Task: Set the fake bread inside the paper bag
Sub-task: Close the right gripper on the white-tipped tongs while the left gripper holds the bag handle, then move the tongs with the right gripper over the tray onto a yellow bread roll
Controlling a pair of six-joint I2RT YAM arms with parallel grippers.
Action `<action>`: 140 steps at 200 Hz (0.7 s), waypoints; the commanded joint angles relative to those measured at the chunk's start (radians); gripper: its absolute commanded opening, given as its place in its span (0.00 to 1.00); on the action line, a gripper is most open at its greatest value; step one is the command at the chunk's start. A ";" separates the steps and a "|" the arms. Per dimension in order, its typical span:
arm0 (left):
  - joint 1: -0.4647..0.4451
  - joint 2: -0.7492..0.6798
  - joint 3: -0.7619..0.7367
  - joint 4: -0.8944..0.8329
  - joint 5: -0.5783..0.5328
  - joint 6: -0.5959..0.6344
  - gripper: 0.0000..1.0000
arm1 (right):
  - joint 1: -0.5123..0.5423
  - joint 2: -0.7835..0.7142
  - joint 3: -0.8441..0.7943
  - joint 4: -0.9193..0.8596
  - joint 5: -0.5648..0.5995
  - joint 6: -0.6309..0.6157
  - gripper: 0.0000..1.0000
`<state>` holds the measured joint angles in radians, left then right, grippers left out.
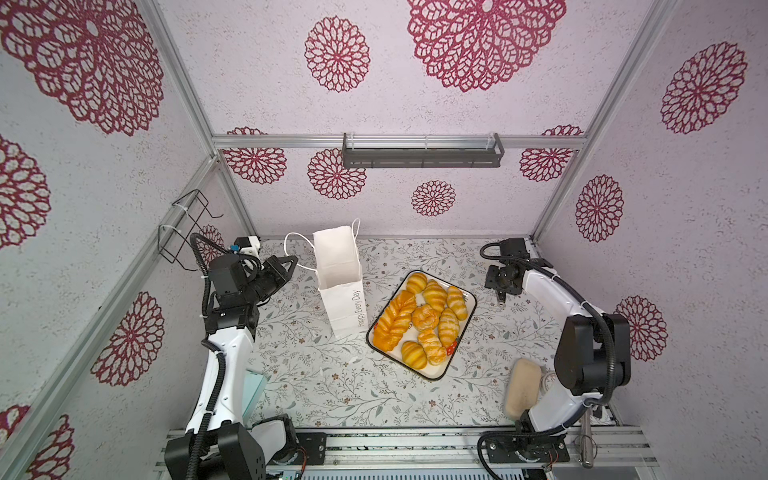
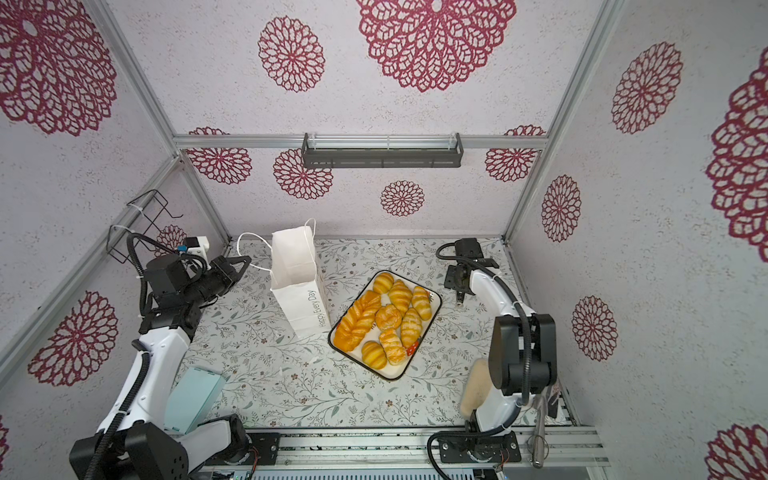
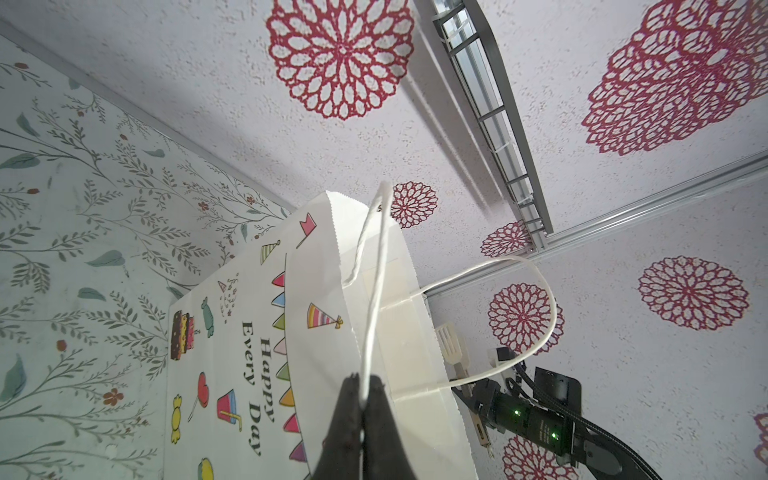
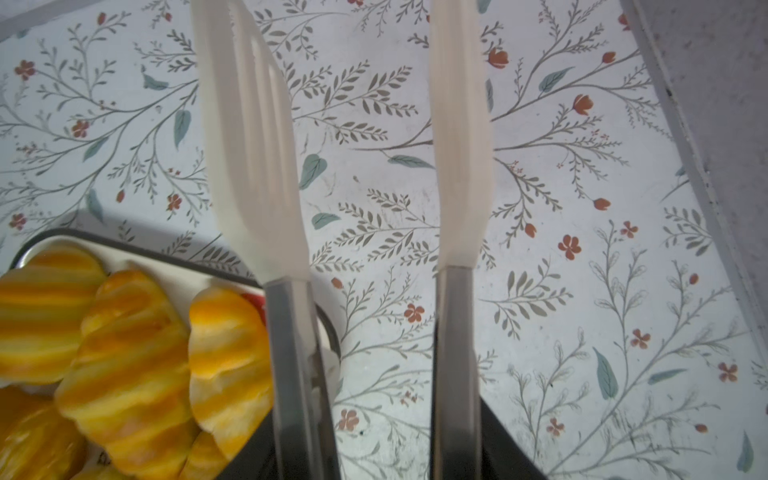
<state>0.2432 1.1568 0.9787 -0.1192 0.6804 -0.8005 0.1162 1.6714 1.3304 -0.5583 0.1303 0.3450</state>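
Observation:
The fake bread (image 1: 424,318) (image 2: 386,318) (image 4: 124,353), several glossy golden-orange pieces, lies piled on a white, black-rimmed tray (image 1: 428,372) (image 2: 392,372). Just left of the tray the white paper bag (image 1: 338,266) (image 2: 297,266) (image 3: 232,353) stands upright with its mouth open. My left gripper (image 1: 294,261) (image 2: 248,259) (image 3: 365,399) is shut on one white cord handle (image 3: 374,291) of the bag. My right gripper (image 1: 500,291) (image 2: 459,293) (image 4: 382,457) holds white-tipped tongs (image 4: 257,166) over the table, just right of the tray's far corner. The blades stand apart with nothing between them.
A pale beige oblong block (image 1: 523,388) (image 2: 473,386) leans by the right arm's base. A pale teal box (image 2: 193,399) sits near the left arm's base. A grey shelf (image 1: 422,151) hangs on the back wall and a wire rack (image 1: 183,228) on the left wall.

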 commanded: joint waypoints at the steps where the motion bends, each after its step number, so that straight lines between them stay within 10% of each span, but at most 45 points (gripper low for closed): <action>1: 0.008 0.000 -0.011 0.041 0.025 -0.011 0.04 | 0.047 -0.104 -0.004 -0.058 -0.029 0.016 0.52; 140: 0.004 0.012 -0.050 0.241 0.128 -0.125 0.03 | 0.201 -0.286 -0.116 -0.238 -0.132 -0.036 0.52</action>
<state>0.2447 1.1675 0.9482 0.0532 0.7940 -0.8955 0.2989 1.4281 1.2232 -0.7719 0.0193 0.3317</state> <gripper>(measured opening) 0.053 0.522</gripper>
